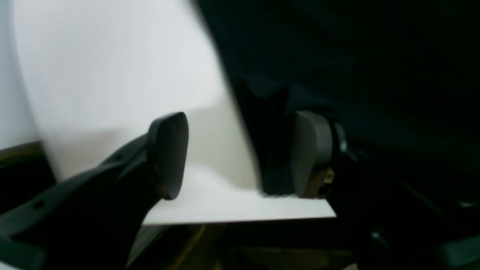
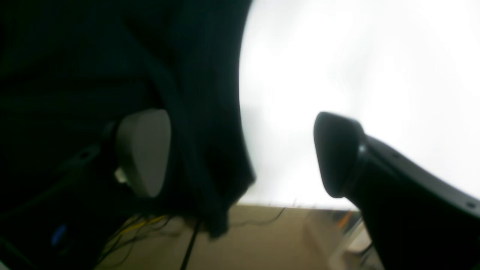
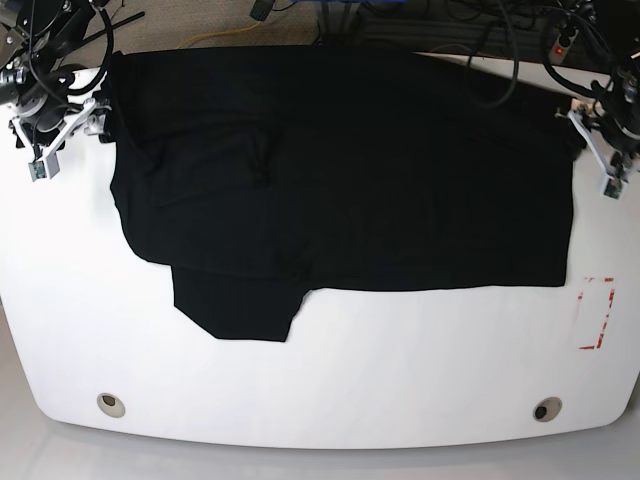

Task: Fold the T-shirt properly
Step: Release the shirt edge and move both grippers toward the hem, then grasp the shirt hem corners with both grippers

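The black T-shirt (image 3: 340, 170) lies spread across the far half of the white table (image 3: 330, 380), with one sleeve (image 3: 235, 305) sticking out toward the front. Its print is hidden. My left gripper (image 3: 585, 130) is at the shirt's right edge. In the left wrist view it (image 1: 240, 155) is open, with a fold of the shirt's edge (image 1: 270, 142) lying against one finger (image 1: 311, 153). My right gripper (image 3: 95, 115) is at the shirt's left far corner. In the right wrist view it (image 2: 240, 152) is open, with the cloth edge (image 2: 210, 150) hanging between the fingers.
A red dashed rectangle (image 3: 597, 313) is marked on the table at the right. Two round holes (image 3: 111, 404) (image 3: 546, 410) sit near the front edge. Cables (image 3: 470, 25) lie behind the table's far edge.
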You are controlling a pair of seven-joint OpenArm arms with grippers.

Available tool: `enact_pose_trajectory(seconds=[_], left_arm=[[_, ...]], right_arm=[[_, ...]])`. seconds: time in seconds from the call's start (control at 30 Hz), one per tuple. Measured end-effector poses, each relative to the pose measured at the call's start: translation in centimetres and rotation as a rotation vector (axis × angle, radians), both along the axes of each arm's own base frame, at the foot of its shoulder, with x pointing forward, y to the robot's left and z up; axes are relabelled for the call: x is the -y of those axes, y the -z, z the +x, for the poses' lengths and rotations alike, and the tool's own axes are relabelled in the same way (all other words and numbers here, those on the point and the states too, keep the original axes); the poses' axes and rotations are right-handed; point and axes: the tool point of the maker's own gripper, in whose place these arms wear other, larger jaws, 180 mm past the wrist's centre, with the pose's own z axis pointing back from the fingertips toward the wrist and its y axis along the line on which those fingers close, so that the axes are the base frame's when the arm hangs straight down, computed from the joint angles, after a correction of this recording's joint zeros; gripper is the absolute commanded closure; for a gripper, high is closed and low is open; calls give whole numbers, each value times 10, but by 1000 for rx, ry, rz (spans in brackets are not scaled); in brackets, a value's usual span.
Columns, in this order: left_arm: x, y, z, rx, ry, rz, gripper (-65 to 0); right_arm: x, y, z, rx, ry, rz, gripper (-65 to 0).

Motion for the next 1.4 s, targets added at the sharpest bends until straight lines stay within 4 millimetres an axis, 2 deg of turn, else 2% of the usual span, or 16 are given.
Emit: enact_pose_trajectory(seconds=[0.13, 0.23, 0.33, 0.47, 0.57, 0.73, 0.87, 1.03, 1.17, 1.33, 1.4], left_arm=[[-16, -23, 10, 40, -31, 7, -392], [-20, -29, 8, 58, -45, -19, -392], [-19, -33, 6, 53, -17, -34, -392], [-8, -24, -4, 24, 17, -81, -392], [-10, -13, -19, -33, 5, -76, -392], [-12, -18, -14, -7, 4, -74, -392], [-13, -28, 2, 45, -8, -70, -392], [-9, -46, 39, 114, 18, -32, -392], [-2, -52, 68, 137, 33, -14, -392], [6, -57, 95, 183, 13, 16, -392], [18, -56, 108, 205, 41, 31, -392]], right_arm=[[8, -14, 17, 45, 1, -30, -575], [8, -19, 27, 65, 1, -32, -575], [-2, -18, 43, 71, -43, -13, -575], [-13, -18, 55, 102, -67, 26, -575], [-7, -13, 48, 66, -52, 6, -575], [-12, -9, 53, 70, -50, 42, -575], [-14, 0, 68, 79, -28, 114, -575], [-7, 16, 88, 41, 26, 169, -575], [-7, 21, 115, 35, 24, 171, -575], [-27, 19, 160, 84, -30, 203, -575], [-32, 18, 176, 100, -44, 205, -575]])
